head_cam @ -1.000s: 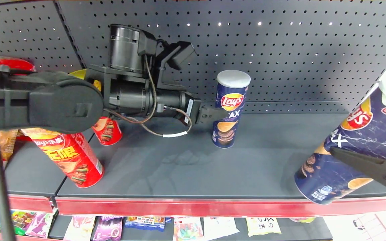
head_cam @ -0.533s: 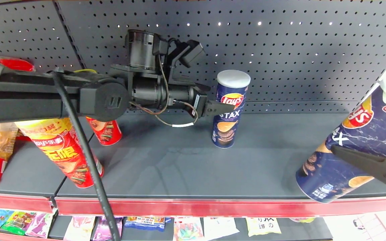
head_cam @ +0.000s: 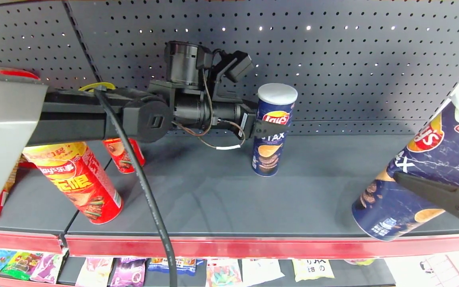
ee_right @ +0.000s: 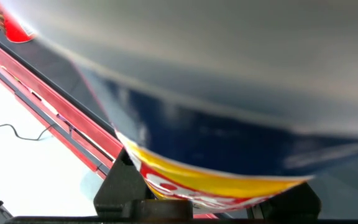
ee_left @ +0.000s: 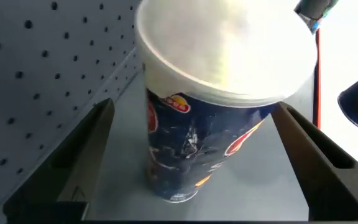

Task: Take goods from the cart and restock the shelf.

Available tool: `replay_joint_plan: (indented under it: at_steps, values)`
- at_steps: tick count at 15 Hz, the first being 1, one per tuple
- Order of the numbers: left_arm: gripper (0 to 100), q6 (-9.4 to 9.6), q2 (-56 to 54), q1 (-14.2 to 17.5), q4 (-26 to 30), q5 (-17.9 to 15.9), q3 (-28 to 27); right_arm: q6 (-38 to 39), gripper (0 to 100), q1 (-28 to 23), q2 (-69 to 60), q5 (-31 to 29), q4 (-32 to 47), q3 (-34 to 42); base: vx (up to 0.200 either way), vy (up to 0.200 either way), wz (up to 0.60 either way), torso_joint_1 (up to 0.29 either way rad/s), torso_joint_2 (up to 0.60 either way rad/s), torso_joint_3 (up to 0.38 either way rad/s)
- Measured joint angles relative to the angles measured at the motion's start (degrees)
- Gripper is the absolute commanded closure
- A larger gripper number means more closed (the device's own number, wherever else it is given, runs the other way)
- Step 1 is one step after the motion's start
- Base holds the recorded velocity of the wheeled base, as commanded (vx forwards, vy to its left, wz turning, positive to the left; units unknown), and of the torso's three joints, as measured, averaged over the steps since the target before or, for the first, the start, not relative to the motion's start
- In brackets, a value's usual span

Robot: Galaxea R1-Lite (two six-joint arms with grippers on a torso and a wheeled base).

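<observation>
Standing upright toward the rear of the grey shelf, a blue chip can sits between the fingers of the left gripper, which are spread apart, with a gap showing on both flanks. The right gripper is clamped on a second blue can, held tilted at the shelf's front right edge; contact between its base and the shelf cannot be confirmed. Further left stand a front red can and a rear red can.
</observation>
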Motion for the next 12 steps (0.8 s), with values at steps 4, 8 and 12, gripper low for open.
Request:
replay_joint_plan:
  at_steps: [4,8,12]
  values:
    - [0,-1.8,1.0,-1.22,-0.01,0.07,-0.48,0.05,100,0.0,0.3,-0.02,0.0,0.0,0.0,0.0,0.0,0.0,0.0,0.0]
    - [0,-2.55,1.93,-2.76,-0.01,0.76,-1.74,0.62,100,0.0,0.41,0.0,0.02,0.21,0.0,0.0,0.0,0.0,0.0,0.0]
    - [100,-2.55,3.83,-3.36,-0.12,1.37,-4.02,0.67,100,-0.55,0.44,0.04,0.02,0.29,0.0,0.0,0.0,0.0,0.0,0.0]
